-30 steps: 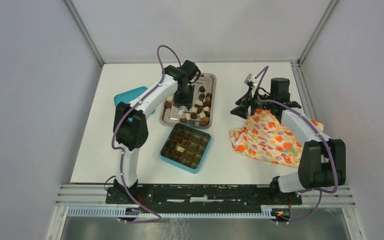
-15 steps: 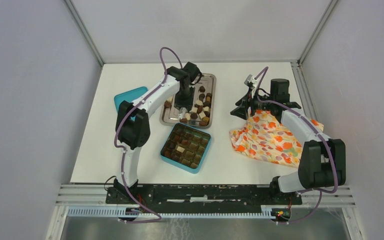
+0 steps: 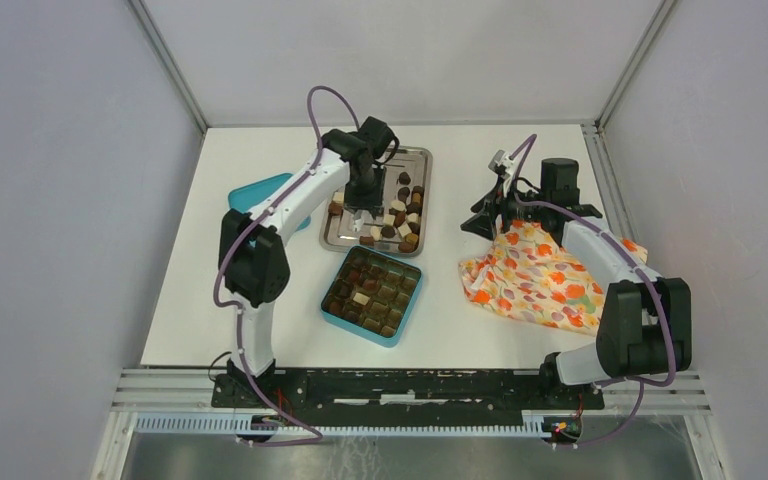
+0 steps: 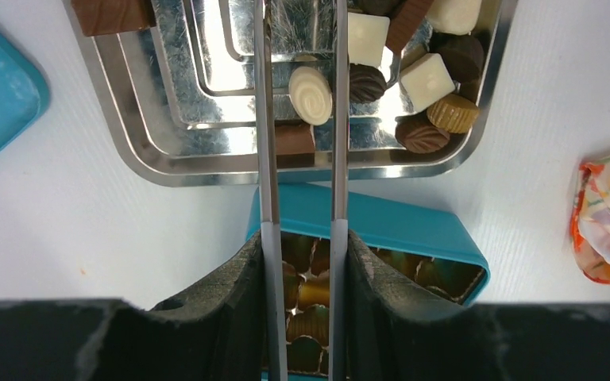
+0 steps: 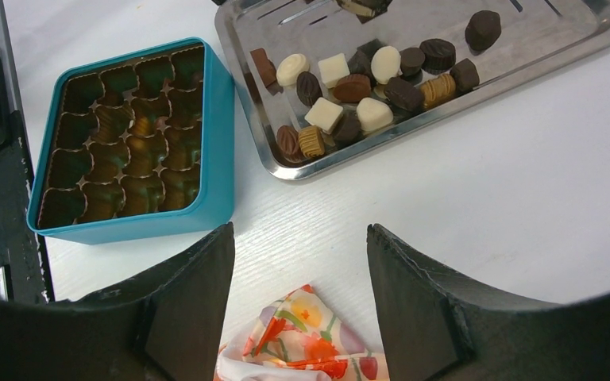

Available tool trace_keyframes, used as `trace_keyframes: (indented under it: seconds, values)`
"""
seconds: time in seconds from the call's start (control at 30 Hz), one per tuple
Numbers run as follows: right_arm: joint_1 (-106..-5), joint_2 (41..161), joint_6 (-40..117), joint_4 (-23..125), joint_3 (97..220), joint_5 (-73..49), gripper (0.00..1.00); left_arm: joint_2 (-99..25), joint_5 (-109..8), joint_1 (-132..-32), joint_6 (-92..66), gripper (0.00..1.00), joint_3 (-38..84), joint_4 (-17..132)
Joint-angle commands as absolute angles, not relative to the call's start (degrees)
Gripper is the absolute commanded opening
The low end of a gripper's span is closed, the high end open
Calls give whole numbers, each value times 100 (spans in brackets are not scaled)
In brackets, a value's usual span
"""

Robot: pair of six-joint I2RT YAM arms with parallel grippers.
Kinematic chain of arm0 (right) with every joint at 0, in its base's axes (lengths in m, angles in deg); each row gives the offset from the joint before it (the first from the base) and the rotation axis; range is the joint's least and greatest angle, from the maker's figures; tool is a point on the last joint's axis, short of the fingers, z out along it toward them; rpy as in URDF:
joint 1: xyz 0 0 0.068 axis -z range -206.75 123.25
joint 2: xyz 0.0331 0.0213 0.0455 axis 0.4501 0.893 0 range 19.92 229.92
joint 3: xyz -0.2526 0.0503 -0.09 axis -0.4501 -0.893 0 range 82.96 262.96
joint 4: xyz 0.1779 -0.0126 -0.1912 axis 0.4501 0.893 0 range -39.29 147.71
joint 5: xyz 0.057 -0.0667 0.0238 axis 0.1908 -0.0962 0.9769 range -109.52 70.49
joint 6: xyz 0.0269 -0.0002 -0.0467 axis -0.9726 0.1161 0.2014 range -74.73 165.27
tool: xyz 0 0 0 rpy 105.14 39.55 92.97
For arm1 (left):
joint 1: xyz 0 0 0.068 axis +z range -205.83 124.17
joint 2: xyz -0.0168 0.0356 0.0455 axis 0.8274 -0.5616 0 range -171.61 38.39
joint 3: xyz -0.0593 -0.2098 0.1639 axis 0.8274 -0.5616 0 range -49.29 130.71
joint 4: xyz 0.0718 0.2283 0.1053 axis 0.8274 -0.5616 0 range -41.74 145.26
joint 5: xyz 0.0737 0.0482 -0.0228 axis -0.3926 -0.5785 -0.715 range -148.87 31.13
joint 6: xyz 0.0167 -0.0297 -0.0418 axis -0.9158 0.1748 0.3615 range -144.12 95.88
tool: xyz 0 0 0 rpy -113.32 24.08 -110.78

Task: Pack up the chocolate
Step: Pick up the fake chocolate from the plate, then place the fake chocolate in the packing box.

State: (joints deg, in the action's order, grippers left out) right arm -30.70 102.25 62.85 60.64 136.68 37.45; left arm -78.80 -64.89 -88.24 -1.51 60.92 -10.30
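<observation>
Small chocolates [image 3: 400, 220], dark brown, mid-brown and cream-white, lie loose in the steel tray [image 3: 332, 238]. They also show in the right wrist view [image 5: 365, 87]. My left gripper [image 3: 363, 203] hangs over the tray holding metal tongs, their arms apart. A white oval chocolate [image 4: 311, 94] and a brown piece [image 4: 294, 139] lie between them, ungripped. The teal compartmented box [image 3: 372, 295] sits just in front of the tray and holds several pieces. My right gripper [image 3: 487, 215] is open and empty above a corner of the cloth [image 5: 302, 341].
A teal lid [image 3: 255, 192] lies left of the tray, under my left arm. The orange floral cloth [image 3: 535, 275] lies crumpled at the right, under my right arm. Grey walls enclose the white table on three sides.
My left arm has shifted slightly left over the tray, its elbow swinging left. The right arm has not moved.
</observation>
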Motion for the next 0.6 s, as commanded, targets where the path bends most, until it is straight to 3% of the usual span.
trace_keyframes:
  seconds: [0.0, 0.57]
  values:
    - [-3043, 10073, 6259, 5886, 13614, 3857, 68, -7084, -6560, -8854, -263, 2, 5979, -815]
    - [-3040, 10052, 6215, 5739, 13429, 4134, 68, -4190, -4938, -8922, -306, 2, 3583, -214]
